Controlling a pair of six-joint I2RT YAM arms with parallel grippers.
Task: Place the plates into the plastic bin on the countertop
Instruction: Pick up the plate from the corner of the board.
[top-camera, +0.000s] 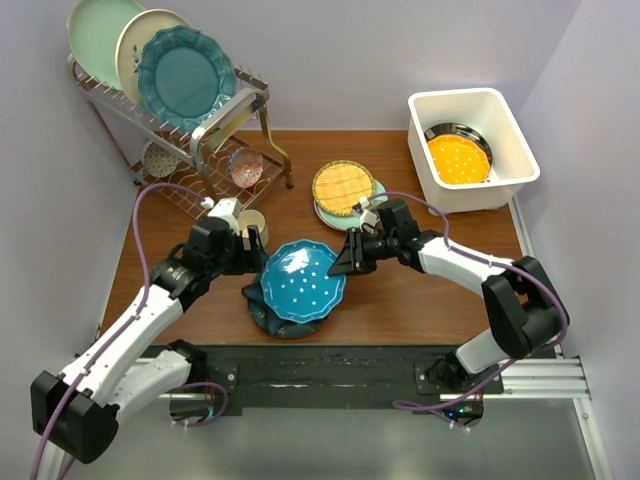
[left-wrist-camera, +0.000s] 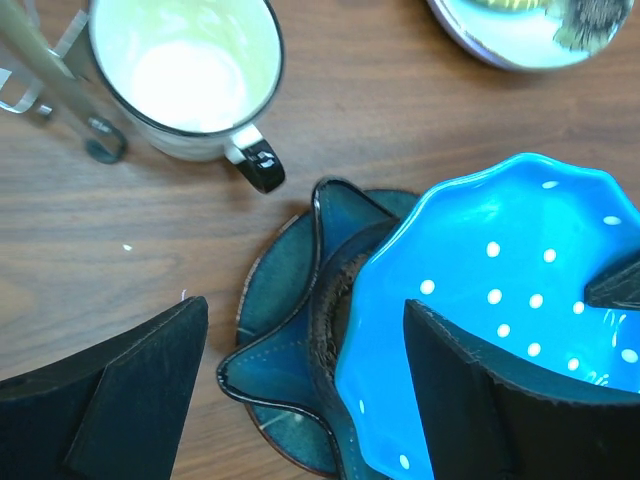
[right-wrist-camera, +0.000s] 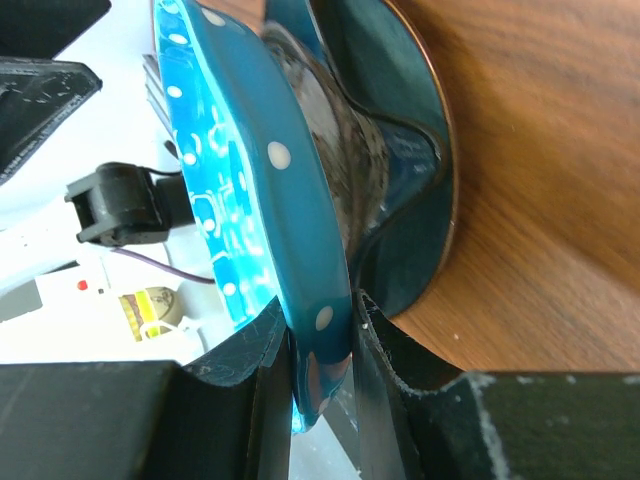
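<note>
We see the glossy blue dotted plate (top-camera: 302, 280), scalloped at its rim, tilted atop a dark teal wavy-edged plate (left-wrist-camera: 280, 340) on the wood-grain table (top-camera: 400, 300). Our right end effector (right-wrist-camera: 320, 400) pinches its rim. The left end effector (left-wrist-camera: 305, 390) stands spread beside it. The white plastic bin (top-camera: 455, 95) holds an orange dotted plate (top-camera: 458, 160).

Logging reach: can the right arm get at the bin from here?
Probably yes: the right gripper, shut on the blue plate, has only bare countertop between it and the bin.

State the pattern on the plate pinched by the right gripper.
The plate is bright blue with small white dots, clearest in the left wrist view.
</note>
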